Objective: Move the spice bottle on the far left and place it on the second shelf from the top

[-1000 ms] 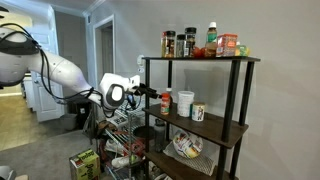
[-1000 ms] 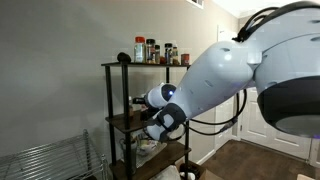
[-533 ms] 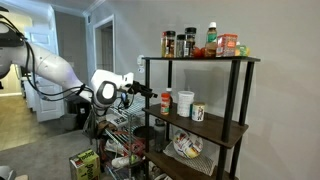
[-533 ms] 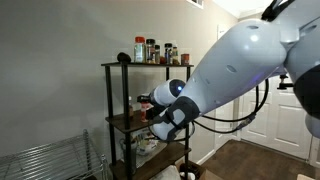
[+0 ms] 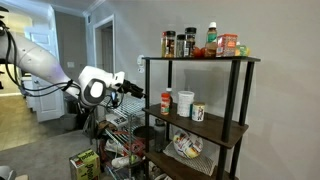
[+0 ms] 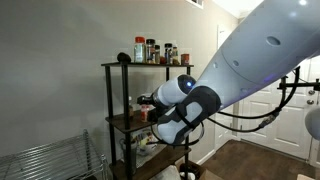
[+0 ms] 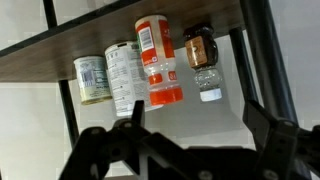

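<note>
The spice bottle (image 5: pixel 166 101), reddish-orange with a light label, stands on the second shelf (image 5: pixel 218 127) of the black-framed unit, at its left end. In the wrist view, which looks upside down, the spice bottle (image 7: pixel 157 58) stands free on the second shelf (image 7: pixel 60 55) beside a small dark jar (image 7: pixel 200 50). My gripper (image 5: pixel 136 92) is open and empty. Its two black fingers frame the bottom of the wrist view, where the gripper (image 7: pixel 185 140) has nothing between them. In an exterior view the arm (image 6: pixel 185 110) hides most of the second shelf (image 6: pixel 122 122).
A white cup (image 5: pixel 185 100) and a can (image 5: pixel 198 112) share the second shelf. Dark spice jars (image 5: pixel 178 43) and a white-capped bottle (image 5: pixel 211 37) stand on the top shelf. A silver wire rack (image 5: pixel 120 130) stands under my gripper. A bowl (image 5: pixel 187 146) sits on the lower shelf.
My gripper has drawn back from the shelf, away from the spice bottle. The bottle stays standing on the second shelf.
</note>
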Controlling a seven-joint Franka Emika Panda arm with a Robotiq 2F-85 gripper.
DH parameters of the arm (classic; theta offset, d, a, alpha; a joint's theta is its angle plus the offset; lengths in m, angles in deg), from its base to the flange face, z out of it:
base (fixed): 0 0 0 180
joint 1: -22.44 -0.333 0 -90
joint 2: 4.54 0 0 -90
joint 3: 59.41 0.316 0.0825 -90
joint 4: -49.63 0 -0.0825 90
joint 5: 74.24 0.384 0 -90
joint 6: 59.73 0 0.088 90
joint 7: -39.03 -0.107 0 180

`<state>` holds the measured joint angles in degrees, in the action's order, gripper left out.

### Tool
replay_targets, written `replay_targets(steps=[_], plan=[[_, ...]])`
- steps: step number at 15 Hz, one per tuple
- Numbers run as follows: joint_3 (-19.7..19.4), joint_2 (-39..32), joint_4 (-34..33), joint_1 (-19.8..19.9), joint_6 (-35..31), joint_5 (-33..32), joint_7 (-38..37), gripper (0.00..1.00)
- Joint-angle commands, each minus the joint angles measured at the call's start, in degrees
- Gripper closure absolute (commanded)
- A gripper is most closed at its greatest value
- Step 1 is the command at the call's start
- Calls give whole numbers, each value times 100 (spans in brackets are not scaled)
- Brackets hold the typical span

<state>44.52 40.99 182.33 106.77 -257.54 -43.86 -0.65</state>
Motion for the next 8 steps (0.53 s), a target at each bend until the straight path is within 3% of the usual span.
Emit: replay_targets(steps=[1,5,6,8], plan=[[-118,-655,437,-377,-4,-113,-32,0],[-178,-985,605,-491,-5,-150,-38,0],[-105,-498,406,-372,21,-79,-90,0],[-121,-629,452,-387,20,-88,-93,0]])
